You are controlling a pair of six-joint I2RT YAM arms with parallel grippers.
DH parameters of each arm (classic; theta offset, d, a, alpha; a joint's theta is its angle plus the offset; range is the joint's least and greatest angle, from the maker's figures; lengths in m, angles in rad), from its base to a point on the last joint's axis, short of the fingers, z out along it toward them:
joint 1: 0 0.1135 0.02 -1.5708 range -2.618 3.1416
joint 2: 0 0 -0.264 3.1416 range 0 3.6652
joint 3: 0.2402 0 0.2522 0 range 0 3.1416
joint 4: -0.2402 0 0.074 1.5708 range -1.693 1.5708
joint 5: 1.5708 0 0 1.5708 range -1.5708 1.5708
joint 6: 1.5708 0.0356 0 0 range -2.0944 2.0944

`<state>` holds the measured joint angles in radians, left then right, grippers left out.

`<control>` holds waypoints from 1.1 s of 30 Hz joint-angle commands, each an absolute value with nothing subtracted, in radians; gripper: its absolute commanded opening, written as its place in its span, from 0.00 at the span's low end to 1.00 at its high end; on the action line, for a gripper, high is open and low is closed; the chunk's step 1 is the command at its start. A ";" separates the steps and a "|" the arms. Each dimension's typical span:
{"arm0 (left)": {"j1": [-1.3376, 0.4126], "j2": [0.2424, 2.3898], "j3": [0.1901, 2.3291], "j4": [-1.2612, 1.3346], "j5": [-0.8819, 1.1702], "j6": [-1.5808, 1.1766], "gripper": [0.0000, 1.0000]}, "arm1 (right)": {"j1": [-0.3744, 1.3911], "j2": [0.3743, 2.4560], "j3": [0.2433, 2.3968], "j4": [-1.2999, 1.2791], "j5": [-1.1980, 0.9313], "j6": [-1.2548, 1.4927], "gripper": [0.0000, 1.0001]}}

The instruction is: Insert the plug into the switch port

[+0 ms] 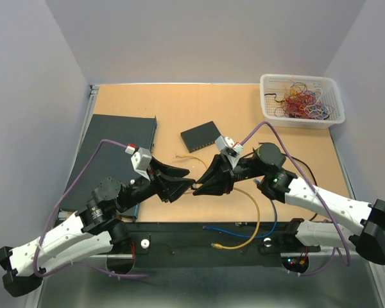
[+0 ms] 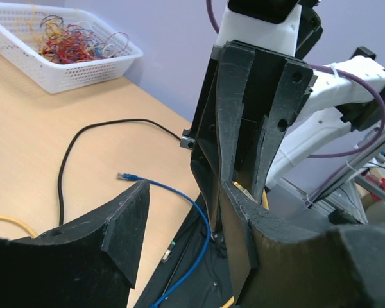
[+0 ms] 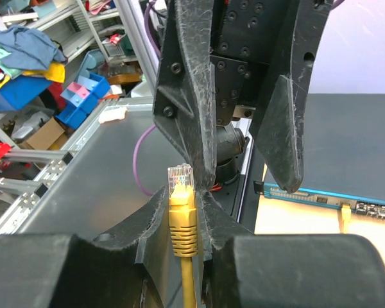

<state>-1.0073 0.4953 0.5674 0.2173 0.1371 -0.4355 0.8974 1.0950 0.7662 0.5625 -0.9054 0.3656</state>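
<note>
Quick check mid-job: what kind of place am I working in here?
Probably a robotics lab test cell. The wooden table is boxed in by plain panels, a basket of loose wires sits at its far right corner, and the right wrist view shows shelving with storage bins beyond.

The pale wooden tabletop (image 1: 179, 102) carries a white plastic mesh basket (image 1: 301, 121) far right, a small black rectangular box (image 1: 202, 136) mid-table, a large flat dark switch unit (image 1: 119, 138) left, and black cable (image 1: 306, 168), yellow cable (image 1: 256, 218) and blue cable (image 1: 228, 228) nearer.
</note>
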 commanded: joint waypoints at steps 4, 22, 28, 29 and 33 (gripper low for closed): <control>-1.124 0.511 0.615 0.259 -0.096 -0.348 0.55 | 0.899 1.098 0.805 0.615 -0.874 0.380 0.00; -1.184 0.506 0.614 0.327 -0.106 -0.311 0.42 | 0.897 1.141 0.782 0.589 -0.709 0.336 0.00; -1.184 0.587 0.653 0.265 -0.077 -0.353 0.41 | 0.899 1.131 0.808 0.548 -0.664 0.307 0.00; -1.186 0.598 0.653 0.264 -0.072 -0.360 0.40 | 0.897 1.131 0.813 0.543 -0.664 0.304 0.00; -1.189 0.600 0.643 0.267 -0.092 -0.374 0.32 | 0.899 1.124 0.813 0.537 -0.646 0.298 0.00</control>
<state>-1.1763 0.5823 0.6125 0.2424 -0.1352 -0.3447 0.8955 1.1397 0.7662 0.5247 -0.7136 0.3233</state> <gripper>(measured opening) 0.335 0.229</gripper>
